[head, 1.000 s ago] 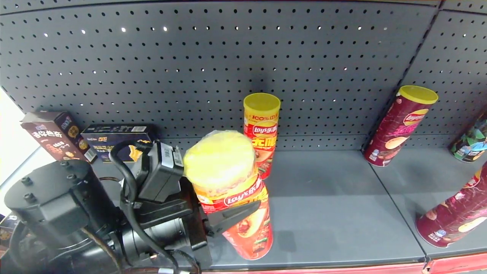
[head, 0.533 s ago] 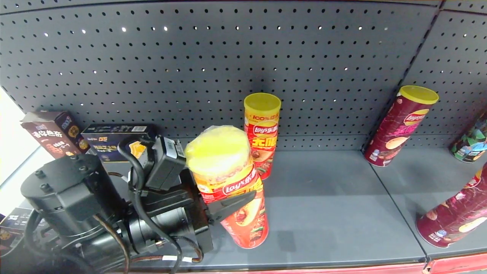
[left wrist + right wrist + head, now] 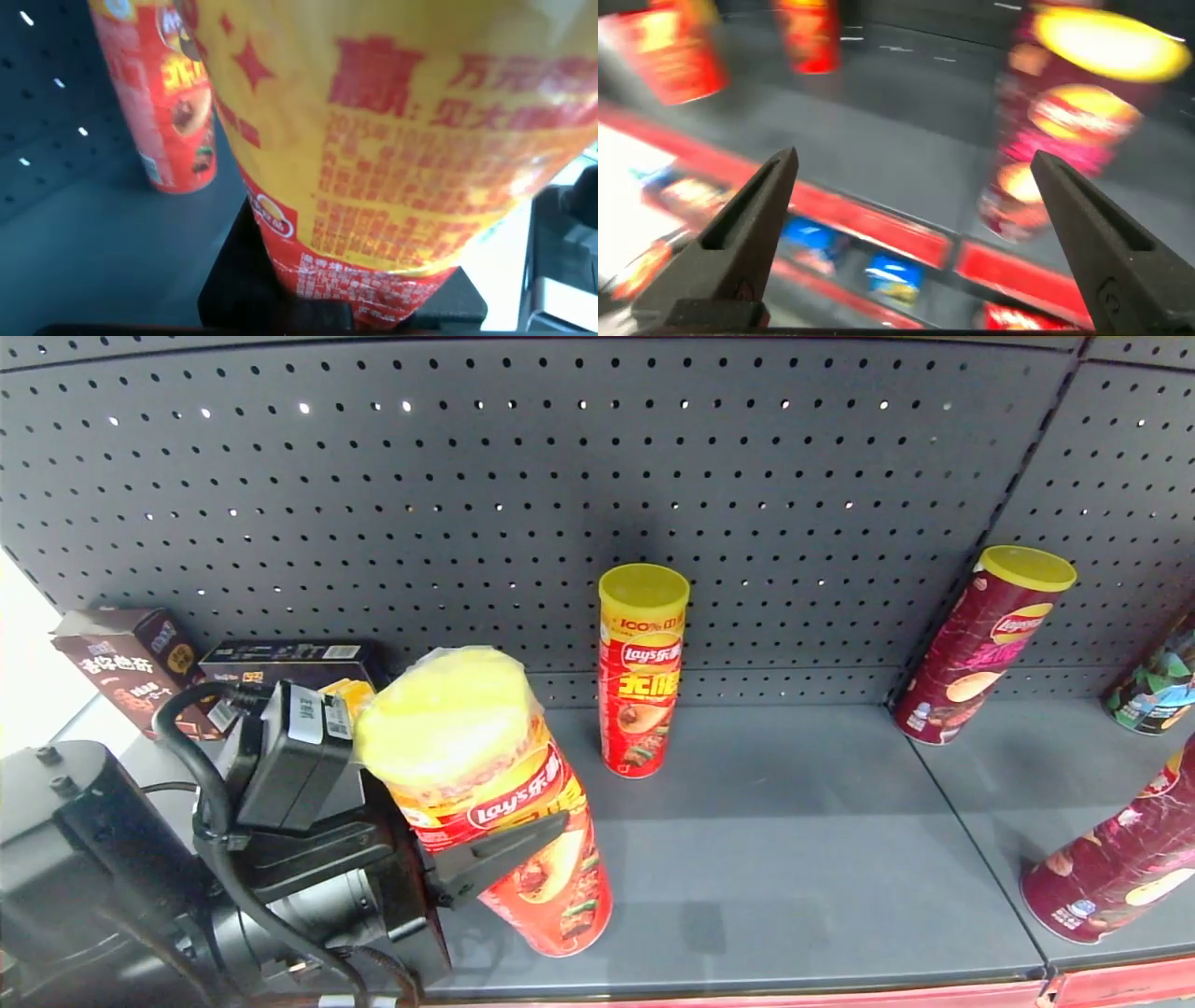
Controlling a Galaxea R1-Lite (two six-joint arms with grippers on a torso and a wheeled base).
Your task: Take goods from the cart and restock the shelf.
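Head view has the left gripper (image 3: 487,847) clamped on a red and yellow chip can (image 3: 546,887), one dark finger (image 3: 509,840) lying across the can's front just below its band of print. The can is tilted, its yellow film-covered lid leaning toward the robot's left and its base low over the front part of the grey shelf (image 3: 794,859); whether the base touches the board cannot be told.

Behind it, near the pegboard back panel (image 3: 467,504), a second red and yellow chip can (image 3: 640,681) stands upright, apart from the held one. Left of the gripper, at the back, sit a brown biscuit box (image 3: 131,667) and a dark box (image 3: 280,663) just beside it. To the right, in the next bay, a maroon chip can (image 3: 980,644) stands upright near the panel, another maroon can (image 3: 1111,863) stands upright near the front, and a green can (image 3: 1158,686) is at the picture's edge.

Left wrist view looks down the held can (image 3: 392,159), with the upright can (image 3: 163,103) beyond it.

Right wrist view shows the right gripper (image 3: 915,215) with its fingers (image 3: 747,233) spread wide and nothing between them, facing the red shelf edge strip (image 3: 868,229) and a blurred maroon can (image 3: 1064,131).
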